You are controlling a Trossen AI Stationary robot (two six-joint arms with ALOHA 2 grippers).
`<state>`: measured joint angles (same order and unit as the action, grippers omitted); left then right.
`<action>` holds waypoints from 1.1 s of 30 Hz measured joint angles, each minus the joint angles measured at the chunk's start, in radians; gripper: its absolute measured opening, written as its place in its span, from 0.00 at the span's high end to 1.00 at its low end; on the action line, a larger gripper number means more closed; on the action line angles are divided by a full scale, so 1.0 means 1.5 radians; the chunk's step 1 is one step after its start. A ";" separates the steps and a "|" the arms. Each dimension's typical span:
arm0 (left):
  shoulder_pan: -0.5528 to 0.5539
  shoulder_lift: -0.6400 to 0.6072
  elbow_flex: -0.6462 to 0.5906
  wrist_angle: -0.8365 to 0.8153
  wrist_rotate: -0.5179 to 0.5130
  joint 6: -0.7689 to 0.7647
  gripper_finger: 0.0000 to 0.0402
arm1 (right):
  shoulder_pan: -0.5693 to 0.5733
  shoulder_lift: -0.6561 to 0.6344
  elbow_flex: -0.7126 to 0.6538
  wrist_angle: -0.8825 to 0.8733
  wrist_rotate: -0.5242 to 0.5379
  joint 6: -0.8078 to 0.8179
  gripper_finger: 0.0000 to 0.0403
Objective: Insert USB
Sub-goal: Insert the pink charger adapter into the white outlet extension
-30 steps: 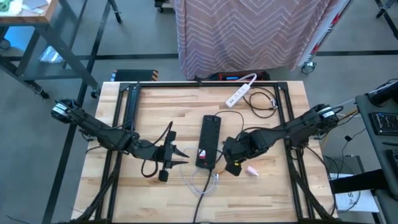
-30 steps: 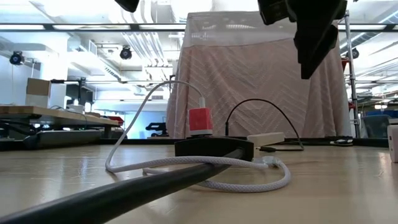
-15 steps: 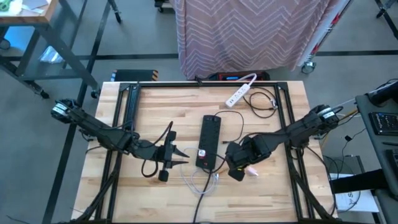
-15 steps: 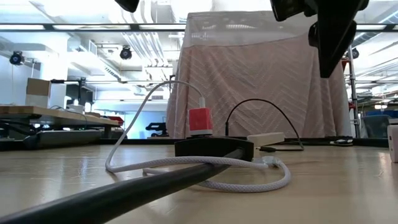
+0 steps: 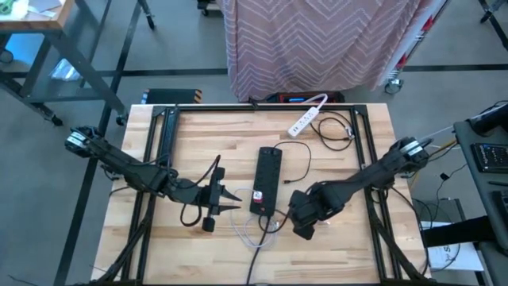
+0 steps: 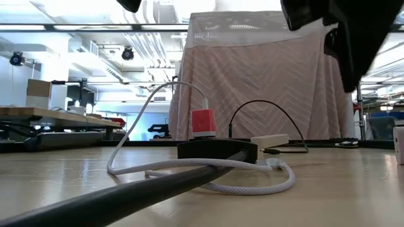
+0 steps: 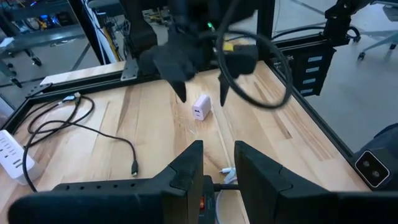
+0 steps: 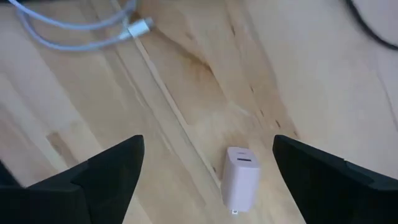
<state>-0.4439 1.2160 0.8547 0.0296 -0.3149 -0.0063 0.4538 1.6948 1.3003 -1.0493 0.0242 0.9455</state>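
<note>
Now the right hand [image 5: 305, 229] stands over the white charger block [image 8: 240, 176], having shifted in the last second from beside the black power strip [image 5: 267, 181] toward the near edge of the tabletop [image 5: 198, 139]. Over the same second its fingers [image 8: 106, 174] spread to their widest. They hold nothing. In the right wrist view the block lies flat on the wood between the two fingers and touches neither.

This suggests the approach to the block is nearly complete and the descent and grasp are the next step. No insertion has begun.

The white USB cable [image 8: 81, 37] lies loose on the wood ahead of the right hand, with its plug [image 8: 140, 27] free. In the low view its other end runs up to a red adapter [image 6: 203, 122] seated in the power strip.

The right arm reaches in low, its wrist tipped so the fingers point down at the tabletop. The left hand [image 5: 226, 199] waits beside the power strip on the far side from the right hand. Its fingers [image 7: 186, 171] stand slightly apart and hold nothing.
</note>
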 joint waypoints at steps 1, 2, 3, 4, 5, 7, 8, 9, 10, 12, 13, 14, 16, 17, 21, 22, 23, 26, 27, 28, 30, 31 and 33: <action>0.000 0.000 0.000 0.000 0.000 0.000 0.81 | 0.001 0.008 0.001 -0.002 0.000 -0.001 0.13; 0.000 0.000 0.000 0.000 0.000 0.000 0.81 | 0.001 0.013 0.003 -0.006 -0.001 -0.001 0.13; 0.000 0.000 0.000 0.000 0.000 0.000 0.81 | 0.001 0.017 0.007 -0.011 -0.001 -0.003 0.13; 0.000 0.000 0.000 0.000 0.000 0.000 0.81 | 0.000 0.019 0.010 -0.016 -0.001 -0.010 0.13; 0.000 0.000 0.000 0.000 0.000 0.000 0.81 | 0.000 0.020 0.013 -0.022 0.000 -0.013 0.13; 0.000 0.000 0.000 0.000 0.000 0.000 0.81 | -0.004 0.023 0.014 -0.032 0.000 -0.014 0.13; 0.000 0.000 0.000 -0.001 0.000 0.000 0.81 | -0.005 0.025 0.014 -0.038 0.000 -0.014 0.13; 0.000 0.000 0.000 0.000 0.000 0.000 0.81 | -0.005 0.028 0.014 -0.042 0.000 -0.014 0.13; 0.000 0.000 0.000 0.000 0.000 0.000 0.81 | -0.005 0.029 0.014 -0.043 0.000 -0.014 0.13; 0.001 0.000 0.000 0.000 0.000 0.000 0.81 | -0.005 0.029 0.014 -0.043 -0.001 -0.014 0.13; 0.001 0.000 0.000 0.000 0.000 0.000 0.81 | -0.005 0.029 0.014 -0.043 -0.003 -0.013 0.13; 0.001 0.000 0.000 0.000 0.000 0.000 0.81 | -0.004 0.029 0.014 -0.044 -0.004 -0.012 0.13; 0.000 0.000 0.000 0.000 0.000 0.000 0.81 | -0.004 0.029 0.013 -0.057 -0.004 -0.013 0.13; 0.000 0.000 0.000 0.000 0.000 -0.001 0.81 | -0.004 0.029 0.011 -0.065 -0.004 -0.014 0.13; 0.000 0.000 0.000 0.000 0.000 -0.003 0.81 | -0.004 0.029 -0.017 -0.073 -0.005 -0.006 0.13; 0.000 0.000 0.000 0.000 0.000 -0.004 0.81 | -0.005 0.029 -0.025 -0.072 -0.007 0.001 0.13; 0.000 0.000 0.000 0.000 0.000 -0.005 0.81 | -0.005 0.029 -0.034 -0.070 -0.012 0.003 0.13; 0.000 0.000 0.000 0.000 0.000 -0.005 0.81 | -0.012 0.029 -0.056 -0.065 -0.026 0.002 0.13; 0.000 0.000 0.000 0.000 0.000 -0.006 0.81 | -0.015 0.029 -0.061 -0.065 -0.034 -0.001 0.13; 0.000 0.000 0.000 0.000 0.000 -0.006 0.81 | -0.019 0.029 -0.065 -0.064 -0.042 -0.002 0.13; 0.000 0.000 0.000 0.000 0.000 -0.008 0.81 | -0.027 0.029 -0.073 -0.059 -0.059 -0.002 0.14; 0.000 0.000 0.000 0.000 0.000 -0.008 0.81 | -0.030 0.029 -0.077 -0.055 -0.068 -0.005 0.14; 0.000 0.000 0.000 0.000 0.000 -0.008 0.81 | -0.036 0.029 -0.090 -0.045 -0.086 -0.013 0.15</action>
<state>-0.4435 1.2160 0.8547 0.0296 -0.3149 -0.0181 0.4001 1.7378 1.1654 -1.1163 -0.1051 0.9260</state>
